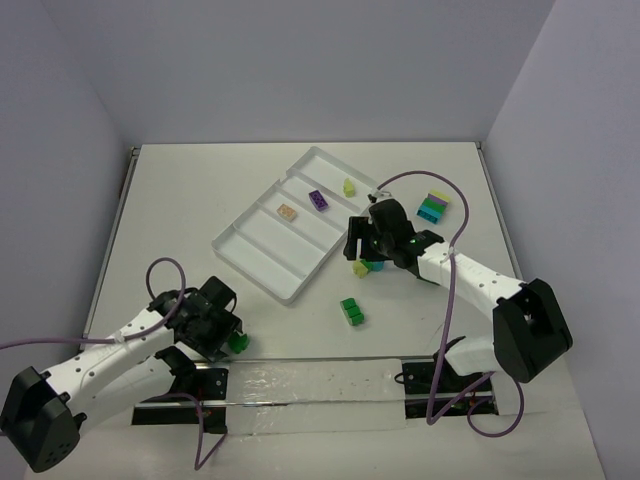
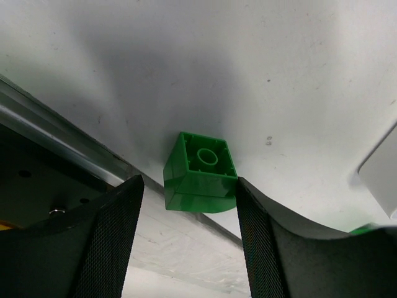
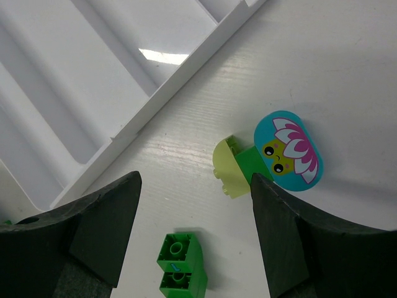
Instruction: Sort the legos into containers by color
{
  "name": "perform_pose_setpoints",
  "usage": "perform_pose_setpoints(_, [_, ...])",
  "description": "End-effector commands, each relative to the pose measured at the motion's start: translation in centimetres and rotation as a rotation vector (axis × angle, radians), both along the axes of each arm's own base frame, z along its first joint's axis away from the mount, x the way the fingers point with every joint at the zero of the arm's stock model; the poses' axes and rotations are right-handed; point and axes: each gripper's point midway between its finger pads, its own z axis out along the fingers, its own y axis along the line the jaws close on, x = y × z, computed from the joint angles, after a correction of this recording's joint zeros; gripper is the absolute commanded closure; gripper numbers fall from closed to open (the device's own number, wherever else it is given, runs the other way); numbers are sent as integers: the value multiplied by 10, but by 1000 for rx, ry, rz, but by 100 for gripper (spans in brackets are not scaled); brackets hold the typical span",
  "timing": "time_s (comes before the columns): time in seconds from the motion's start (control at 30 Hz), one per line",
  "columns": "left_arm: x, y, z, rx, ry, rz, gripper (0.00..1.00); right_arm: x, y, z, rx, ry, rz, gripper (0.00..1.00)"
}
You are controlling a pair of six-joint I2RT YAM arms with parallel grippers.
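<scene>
A green lego point(image 2: 200, 174) lies near the table's front edge, between the fingers of my left gripper point(image 2: 188, 181). The right finger point(image 2: 260, 223) touches it, and a gap shows to the left finger point(image 2: 118, 223). From above, that gripper point(image 1: 232, 335) sits low at the brick point(image 1: 239, 342). My right gripper point(image 3: 196, 180) stands open over a clump of yellow-green, green and teal legos point(image 3: 267, 161) and a green double brick point(image 3: 180, 264). The containers are one white tray point(image 1: 252, 270) holding a peach point(image 1: 288, 211), a purple point(image 1: 319, 199) and a yellow-green lego point(image 1: 349, 186).
A multi-colour stack of legos point(image 1: 433, 207) stands right of the tray. The green double brick point(image 1: 352, 311) lies between the arms. A metal rail point(image 2: 56, 133) runs along the front edge beside the left gripper. Purple cables loop from both arms.
</scene>
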Motion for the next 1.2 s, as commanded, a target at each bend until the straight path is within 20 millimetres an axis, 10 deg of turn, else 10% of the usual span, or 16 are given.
perform_pose_setpoints(0.0, [10,4,0,52,-37,-33,35,9,11,12,20,-43,24,22])
perform_pose_setpoints(0.77, [12,2,-3,68,-35,-92,42,12,18,14,18,-34,35,22])
perform_pose_setpoints(1.17, [15,1,-1,60,-54,-97,79,13,22,20,21,-40,43,22])
